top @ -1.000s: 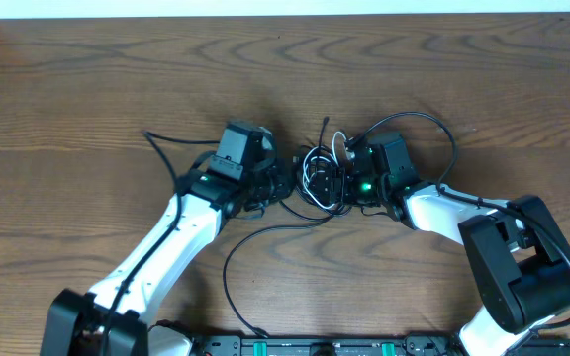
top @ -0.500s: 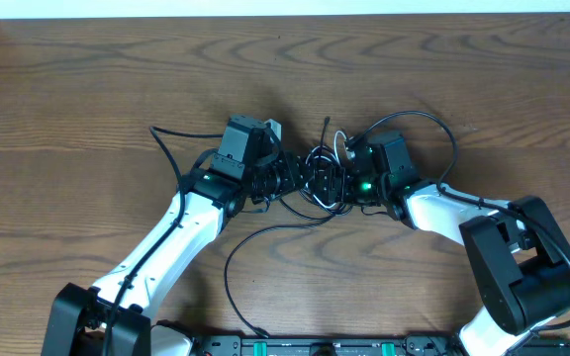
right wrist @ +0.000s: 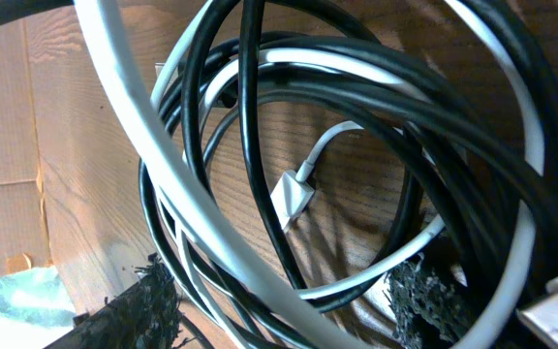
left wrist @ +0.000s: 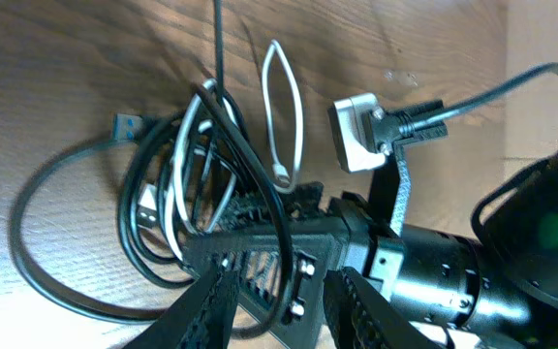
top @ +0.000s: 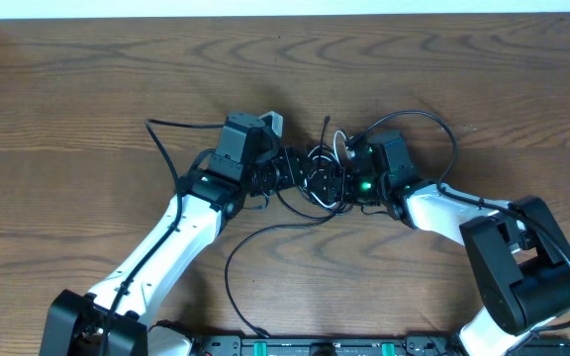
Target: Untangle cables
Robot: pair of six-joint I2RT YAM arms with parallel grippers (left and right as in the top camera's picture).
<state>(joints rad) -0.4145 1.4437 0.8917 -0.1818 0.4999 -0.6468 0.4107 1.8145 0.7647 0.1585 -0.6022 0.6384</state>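
Cables (top: 321, 176) lie coiled on the table (top: 87, 79) between the two grippers. Left gripper (left wrist: 279, 283) has advanced from just beside the coil into its edge. Its jaws, clenched a second ago, now stand part-spread with one black strand passing between them. Right gripper (right wrist: 279, 301) stands spread, straddling the coil, its position unchanged.

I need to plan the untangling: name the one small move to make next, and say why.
Probably close the right claw on the cables: its open fingers straddle their black and white loops, and the left claw, also open, faces it with one black strand between its own fingers.
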